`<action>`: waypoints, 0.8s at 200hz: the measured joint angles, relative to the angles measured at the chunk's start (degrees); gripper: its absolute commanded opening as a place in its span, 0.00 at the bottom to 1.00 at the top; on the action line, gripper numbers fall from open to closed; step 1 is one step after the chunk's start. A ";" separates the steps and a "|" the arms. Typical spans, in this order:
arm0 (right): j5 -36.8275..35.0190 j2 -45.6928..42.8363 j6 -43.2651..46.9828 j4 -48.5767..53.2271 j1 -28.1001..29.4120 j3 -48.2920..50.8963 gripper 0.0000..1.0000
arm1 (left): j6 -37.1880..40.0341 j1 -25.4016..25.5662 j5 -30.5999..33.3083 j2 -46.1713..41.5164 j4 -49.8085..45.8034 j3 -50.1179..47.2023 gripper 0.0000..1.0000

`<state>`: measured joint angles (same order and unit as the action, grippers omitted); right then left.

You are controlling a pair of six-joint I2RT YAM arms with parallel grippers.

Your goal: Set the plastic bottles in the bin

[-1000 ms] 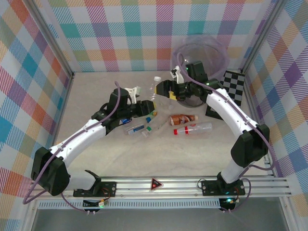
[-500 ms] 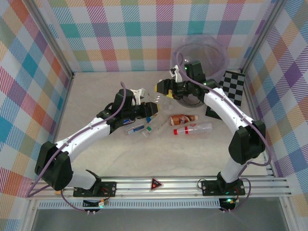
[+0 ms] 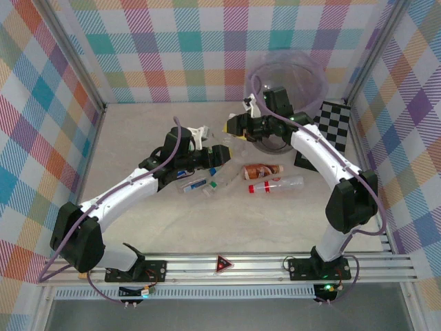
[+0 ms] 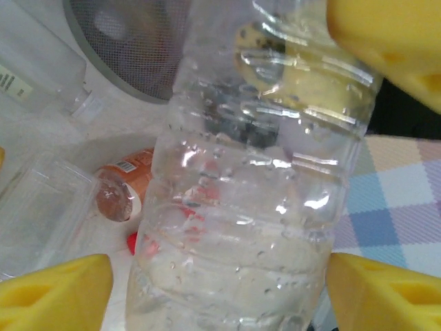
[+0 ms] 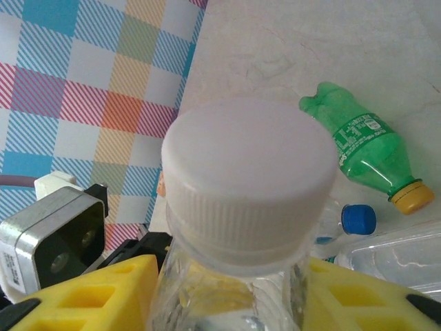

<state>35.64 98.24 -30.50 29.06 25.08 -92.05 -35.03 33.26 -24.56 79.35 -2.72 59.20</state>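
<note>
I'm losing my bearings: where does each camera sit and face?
Top external: above, behind the arms, looking down at the table; both arms show.
Left wrist: on the left arm, facing the clear bottle; own yellow fingers flank it.
Right wrist: on the right arm, facing its white cap; own fingers below.
Shared: the same bottle.

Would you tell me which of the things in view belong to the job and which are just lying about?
Belong to the job: white-capped clear bottle, green bottle, brown-labelled bottle, red-labelled bottle, bin.
Just lying about: chequered board.
</note>
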 measured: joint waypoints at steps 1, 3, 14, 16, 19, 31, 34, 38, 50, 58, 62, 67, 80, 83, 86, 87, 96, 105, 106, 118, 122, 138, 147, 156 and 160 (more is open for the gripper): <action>-0.09 0.00 0.13 0.24 0.00 -0.17 0.50 | 0.20 0.00 0.00 -0.02 -0.02 0.00 0.93; -0.15 0.00 0.17 0.39 -0.02 -0.37 0.50 | 0.33 0.00 0.02 -0.02 -0.11 0.04 0.94; -0.74 0.00 0.96 1.66 -0.44 -1.88 0.49 | 0.68 0.00 0.22 -0.26 -0.92 0.46 0.97; -0.90 0.00 1.20 2.01 -0.52 -2.25 0.49 | 1.14 0.00 0.35 -0.37 -1.31 0.59 0.98; -1.03 0.00 1.38 2.38 -0.59 -2.75 0.49 | 1.14 0.00 0.57 -0.48 -1.75 0.76 0.98; -1.95 -0.02 2.58 4.20 -1.05 -5.03 0.49 | 2.29 0.00 1.27 -1.44 -3.74 1.40 1.00; -2.21 -0.02 2.82 4.57 -1.18 -5.55 0.49 | 2.40 0.00 1.49 -1.73 -4.20 1.51 1.00; -2.62 -0.04 3.32 5.35 -1.51 -6.51 0.49 | 2.93 -0.02 1.75 -2.19 -5.03 1.73 1.00; -4.24 -0.09 4.90 7.23 -2.47 -9.20 0.49 | 3.58 -0.31 2.93 -3.56 -7.21 2.14 0.99; -5.46 -0.26 6.01 8.46 -3.28 -11.02 0.49 | 4.04 -0.63 3.80 -4.39 -9.05 2.40 0.98; -6.16 -0.39 6.58 9.14 -3.69 -12.00 0.49 | 4.24 -0.76 4.39 -4.70 -10.01 2.54 0.97; -7.02 -0.52 7.34 9.97 -4.24 -13.18 0.49 | 4.50 -0.94 5.16 -5.09 -11.21 2.64 0.96; -9.42 -0.96 9.44 12.17 -5.75 -16.48 0.49 | 4.76 -2.25 7.54 -5.79 -14.84 2.78 0.95; -9.99 -1.07 9.99 12.66 -6.12 -17.29 0.49 | 4.63 -2.69 8.20 -5.86 -15.63 2.80 0.94; -10.43 -1.14 10.34 12.98 -6.47 -18.01 0.48 | 4.74 -3.17 8.90 -5.90 -16.63 2.80 0.94; -10.56 -1.16 10.45 13.07 -6.56 -18.16 0.48 | 4.74 -3.28 9.03 -5.90 -16.81 2.80 0.94; -12.04 -1.55 11.69 13.97 -7.82 -20.50 0.48 | 4.63 -4.92 10.88 -5.90 -19.52 2.80 0.93; -13.11 -1.90 12.63 14.67 -9.22 -22.56 0.48 | 4.63 -6.23 12.39 -5.90 -21.75 2.80 0.93; -13.20 -1.95 12.70 14.69 -9.33 -22.69 0.48 | 4.63 -6.34 12.50 -5.90 -21.92 2.80 0.93; -14.47 -2.51 13.53 15.41 -11.50 -25.03 0.48 | 4.66 -7.89 14.45 -5.88 -24.33 2.78 0.92; -14.88 -2.67 13.70 15.54 -12.11 -25.70 0.47 | 4.66 -8.22 15.13 -5.88 -24.92 2.78 0.92; -16.24 -2.84 13.92 15.65 -15.26 -28.39 0.48 | 4.87 -9.16 17.59 -5.86 -27.52 2.78 0.92; -17.11 -2.75 13.92 15.63 -16.81 -29.66 0.48 | 5.09 -9.33 18.75 -5.81 -28.59 2.73 0.92; -18.23 -2.27 13.94 15.69 -18.25 -31.10 0.47 | 5.53 -9.42 19.96 -5.79 -29.38 2.54 0.91; -18.71 -1.99 13.94 15.69 -18.73 -31.82 0.47 | 5.81 -9.42 20.39 -5.77 -29.66 2.45 0.91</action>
<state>16.93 96.25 -16.56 44.75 6.35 -123.87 -29.21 23.83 -4.16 73.58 -32.38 61.65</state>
